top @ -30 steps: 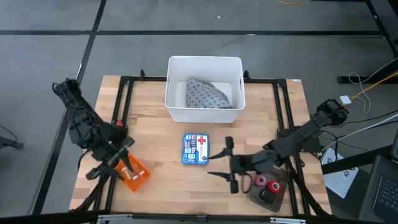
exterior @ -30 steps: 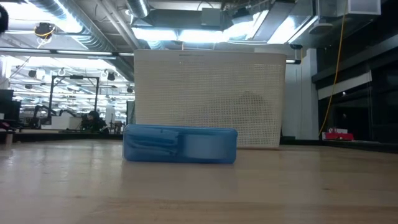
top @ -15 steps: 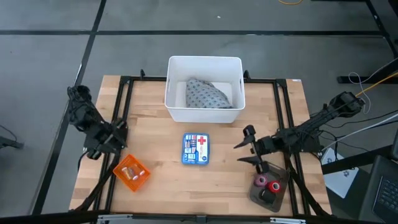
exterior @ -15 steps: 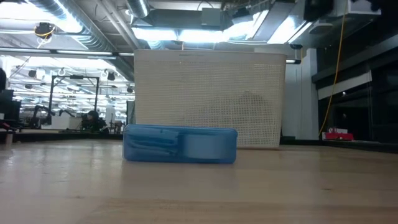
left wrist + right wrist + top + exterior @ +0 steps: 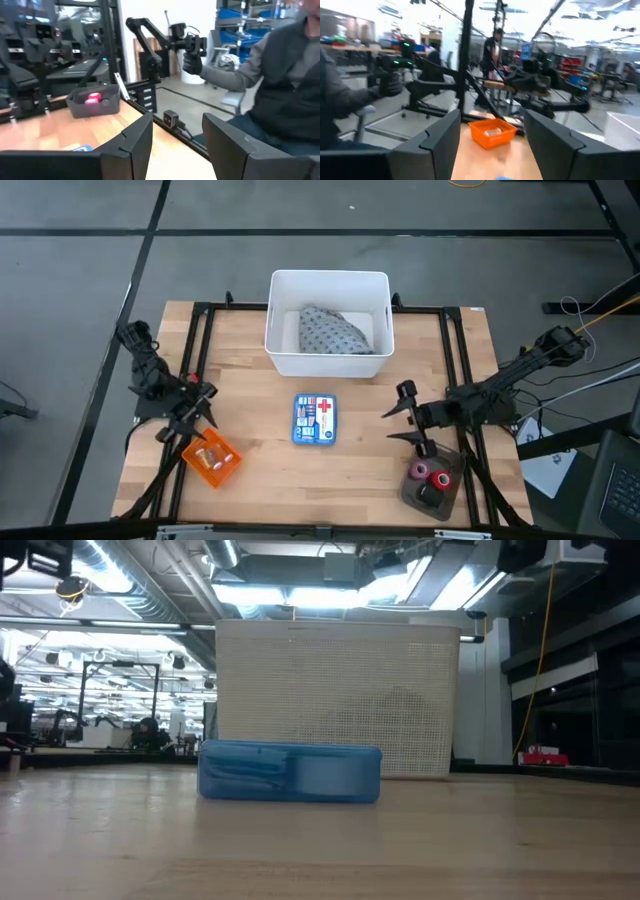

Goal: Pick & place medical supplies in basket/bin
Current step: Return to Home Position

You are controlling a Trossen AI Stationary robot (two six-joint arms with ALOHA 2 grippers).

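Note:
The white bin (image 5: 328, 323) stands at the table's far middle with the grey speckled cloth (image 5: 335, 332) lying in it. The orange basket (image 5: 211, 459) sits near the front left and holds small vials (image 5: 208, 457). Pink (image 5: 417, 471), red (image 5: 438, 478) and black (image 5: 428, 495) tape rolls lie in a dark tray (image 5: 449, 498) at the front right. My left gripper (image 5: 197, 412) hovers open just beyond the basket, empty (image 5: 177, 145). My right gripper (image 5: 396, 415) hovers open just beyond the tray, also empty (image 5: 492, 145).
A blue first-aid box (image 5: 314, 420) lies at the table's middle, between the two grippers and in front of the bin (image 5: 337, 700). Black frame rails (image 5: 196, 350) run along the table's left and right sides. A person sits beyond the table's edge (image 5: 280, 85).
My left gripper has drawn back from above the orange basket toward the table's far left and sunk lower. My right gripper has pulled away from the table's middle toward the right edge and tipped up to about level. Basket, box and tray have stayed put.

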